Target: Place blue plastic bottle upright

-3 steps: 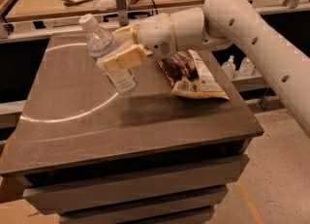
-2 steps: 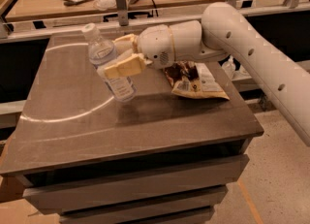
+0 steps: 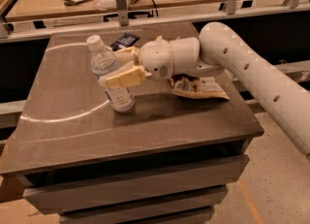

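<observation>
The blue plastic bottle [image 3: 109,74] is clear with a white cap and a pale label. It stands nearly upright, tilted slightly left, with its base on or just above the grey table [image 3: 72,126]. My gripper [image 3: 120,67] reaches in from the right and is opening around the bottle's middle, one cream finger [image 3: 127,77] in front and one behind.
A brown crinkled snack bag [image 3: 199,87] lies on the table to the right, partly under my arm. A small dark packet [image 3: 125,40] lies near the table's back edge. A metal rail [image 3: 145,22] and a cluttered desk stand behind.
My gripper has carried the bottle down and slightly left, and the bottle has turned closer to upright, its base now at the table top.
</observation>
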### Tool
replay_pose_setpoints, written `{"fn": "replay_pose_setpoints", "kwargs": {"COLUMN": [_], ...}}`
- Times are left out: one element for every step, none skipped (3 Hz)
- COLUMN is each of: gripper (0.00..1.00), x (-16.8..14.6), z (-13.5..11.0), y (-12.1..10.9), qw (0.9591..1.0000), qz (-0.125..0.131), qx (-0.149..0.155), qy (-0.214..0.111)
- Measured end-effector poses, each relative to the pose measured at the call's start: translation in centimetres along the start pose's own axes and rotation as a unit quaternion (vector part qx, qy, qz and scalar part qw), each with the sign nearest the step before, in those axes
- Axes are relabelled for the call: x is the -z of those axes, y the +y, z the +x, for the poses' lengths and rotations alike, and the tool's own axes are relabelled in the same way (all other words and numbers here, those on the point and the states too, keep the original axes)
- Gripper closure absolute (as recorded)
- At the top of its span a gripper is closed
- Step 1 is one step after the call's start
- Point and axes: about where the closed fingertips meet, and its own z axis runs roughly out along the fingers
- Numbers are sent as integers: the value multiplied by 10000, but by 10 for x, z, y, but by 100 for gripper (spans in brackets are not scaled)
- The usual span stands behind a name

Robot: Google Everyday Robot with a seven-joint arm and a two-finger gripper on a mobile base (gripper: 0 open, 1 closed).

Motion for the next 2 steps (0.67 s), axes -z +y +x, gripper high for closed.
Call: {"fn": "replay_pose_setpoints", "kwargs": {"gripper": [43, 12], "x": [-1, 3], "z": [7, 12], "y": [2, 4], "qw": [9999, 9999], "qz": [-20, 7], "qx": [-83, -129], "qy": [-73, -8]}}
